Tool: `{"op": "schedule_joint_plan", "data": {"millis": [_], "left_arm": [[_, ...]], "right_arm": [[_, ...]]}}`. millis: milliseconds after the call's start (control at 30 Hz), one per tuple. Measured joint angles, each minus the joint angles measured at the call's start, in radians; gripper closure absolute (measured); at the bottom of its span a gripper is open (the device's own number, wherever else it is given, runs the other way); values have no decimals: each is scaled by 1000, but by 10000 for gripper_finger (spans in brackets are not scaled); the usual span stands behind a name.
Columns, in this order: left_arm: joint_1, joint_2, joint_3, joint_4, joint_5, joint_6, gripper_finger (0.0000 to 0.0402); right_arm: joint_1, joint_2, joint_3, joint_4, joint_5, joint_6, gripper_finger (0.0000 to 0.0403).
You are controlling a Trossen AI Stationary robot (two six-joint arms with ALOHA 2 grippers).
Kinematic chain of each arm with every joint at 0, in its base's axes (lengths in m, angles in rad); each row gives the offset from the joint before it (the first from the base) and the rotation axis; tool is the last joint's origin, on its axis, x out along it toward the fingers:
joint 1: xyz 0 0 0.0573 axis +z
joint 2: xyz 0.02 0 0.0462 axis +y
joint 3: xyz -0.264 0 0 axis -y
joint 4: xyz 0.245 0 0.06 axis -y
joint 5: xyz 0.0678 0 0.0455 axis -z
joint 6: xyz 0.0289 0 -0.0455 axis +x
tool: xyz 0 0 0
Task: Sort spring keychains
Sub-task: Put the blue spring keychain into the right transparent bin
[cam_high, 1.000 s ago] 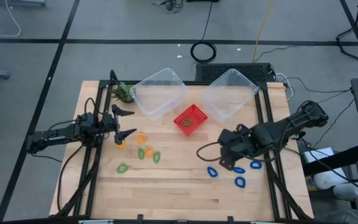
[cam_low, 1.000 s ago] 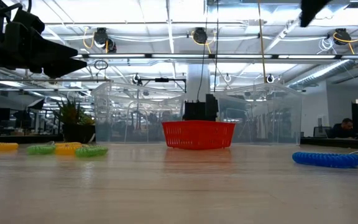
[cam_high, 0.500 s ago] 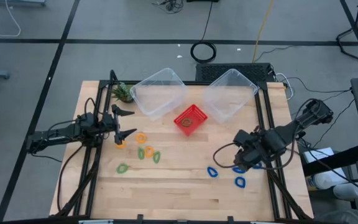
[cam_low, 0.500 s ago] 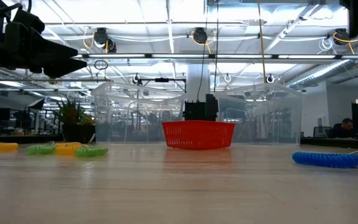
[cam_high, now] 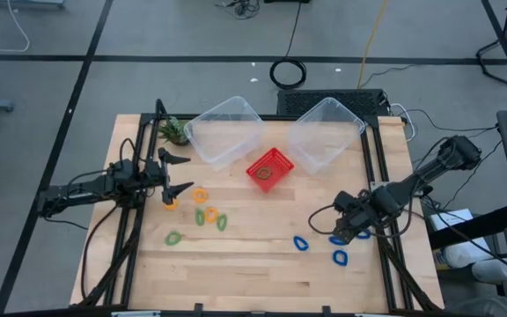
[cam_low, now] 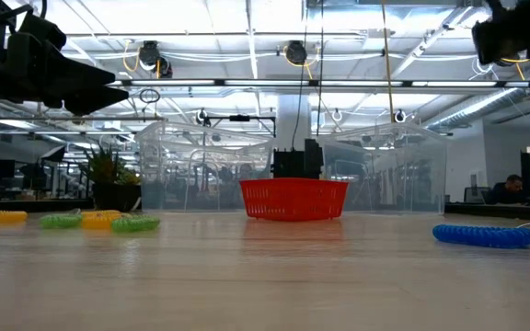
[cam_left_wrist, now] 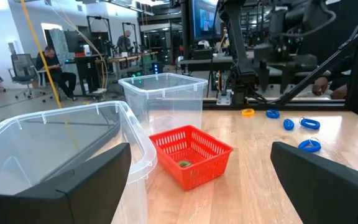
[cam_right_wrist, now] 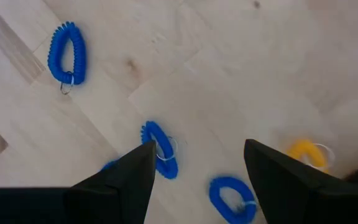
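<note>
Bright, even light throughout, from ceiling strip fixtures (cam_low: 247, 41) seen in low view. Only soft, faint shadows on wooden table (cam_high: 253, 264) from above. Mild glare on clear bins (cam_high: 227, 132). Low view: near tabletop blurred, red basket (cam_low: 293, 198) sharp, dark arm shapes at top corners in silhouette against bright ceiling. Left wrist view: own fingers (cam_left_wrist: 55, 186) large, dark, soft-edged; room behind clear, slight bending toward edges. Right wrist view: wood grain and blue coils (cam_right_wrist: 67, 53) somewhat blurred; fingers (cam_right_wrist: 123, 186) black, without detail.
</note>
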Motion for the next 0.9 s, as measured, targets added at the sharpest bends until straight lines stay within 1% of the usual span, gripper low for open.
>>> {"op": "schedule_joint_plan", "data": {"millis": [133, 233, 367, 533, 767, 900], "left_arm": [[0, 0, 0, 0, 0, 0, 7], [0, 0, 0, 0, 0, 0, 7], [0, 0, 0, 0, 0, 0, 7], [0, 0, 0, 0, 0, 0, 7], [0, 0, 0, 0, 0, 0, 7], [0, 0, 0, 0, 0, 0, 7]], "right_arm": [[0, 1, -73, 95, -9, 0, 170], [1, 2, -117, 161, -38, -7, 170], [7, 11, -150, 229, -79, -59, 170], [23, 41, -161, 250, -82, -135, 174], [46, 105, -161, 303, -82, -233, 203], [53, 149, -161, 347, -83, -272, 210]]}}
